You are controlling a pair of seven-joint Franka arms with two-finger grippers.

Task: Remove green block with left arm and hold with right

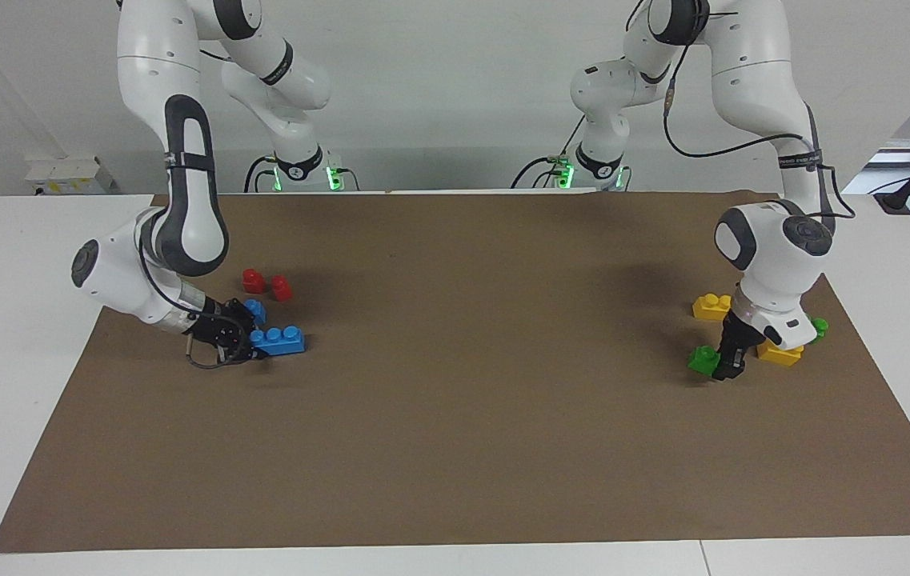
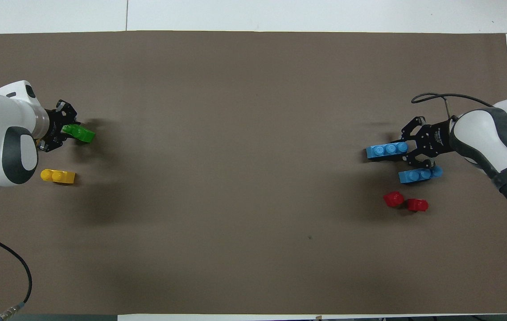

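Observation:
A green block (image 1: 703, 358) (image 2: 79, 133) lies low over the mat at the left arm's end of the table. My left gripper (image 1: 731, 364) (image 2: 67, 130) is opening around the end of it, with its fingertips down at the mat. A second green block (image 1: 819, 326) shows partly past the left hand. My right gripper (image 1: 250, 342) (image 2: 407, 149) is at the right arm's end of the table, down at the mat and shut on the end of a blue three-stud brick (image 1: 280, 340) (image 2: 387, 150).
Two yellow bricks (image 1: 711, 306) (image 1: 779, 354) lie close to the left hand; one of them shows in the overhead view (image 2: 58, 176). A second blue brick (image 1: 256, 310) (image 2: 420, 174) and two red pieces (image 1: 253, 280) (image 1: 282, 288) lie by the right gripper, nearer the robots. A brown mat (image 1: 455, 416) covers the table.

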